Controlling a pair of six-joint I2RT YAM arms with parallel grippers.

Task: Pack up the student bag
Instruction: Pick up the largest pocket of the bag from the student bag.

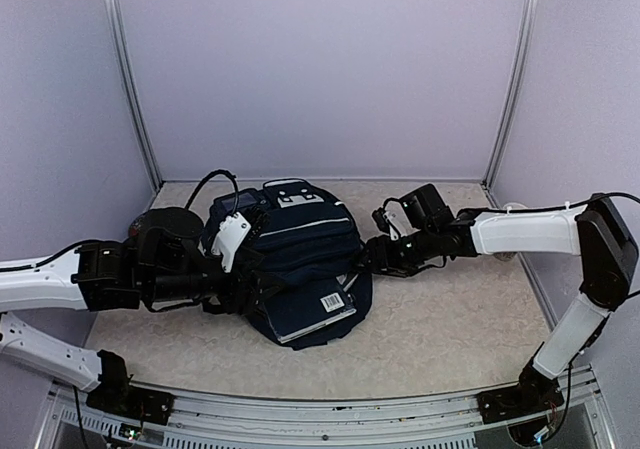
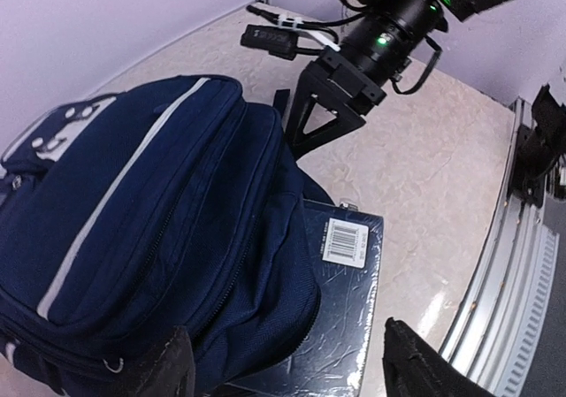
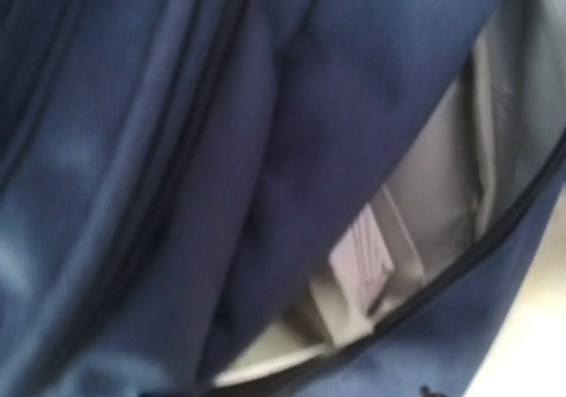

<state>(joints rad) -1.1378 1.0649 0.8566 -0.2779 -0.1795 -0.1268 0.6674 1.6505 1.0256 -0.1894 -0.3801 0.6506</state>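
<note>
The student bag (image 1: 290,239) lies flat in the middle of the beige, marble-patterned table (image 1: 450,319). It is a bulging mound of dark navy woven fabric, with a thin white stripe (image 2: 115,194) across its front pocket and black zip lines curving round its rounded corners. The left gripper (image 2: 287,370) comes in at the bag's 9 o'clock side, its matte black fingers (image 2: 164,366) spread wide apart. Between them sit the bag's lower corner and the end of a flat navy book (image 2: 345,326); both fingers are still clear above the fabric, and nothing is clamped. The book is a thin rectangle with a glossy, crinkled skin and a white barcode label (image 2: 343,240), and it sticks out from under the bag's front at about 5 o'clock. The right gripper (image 1: 365,261) reaches the bag's edge at 3 o'clock, its angular black jaws against the fabric; they are not pinching it. Its own camera shows only soft navy folds, a black zip (image 3: 478,238) and the smooth pale grey lining (image 3: 433,194) of the gaping opening, with a small white tag (image 3: 363,260) inside.
</note>
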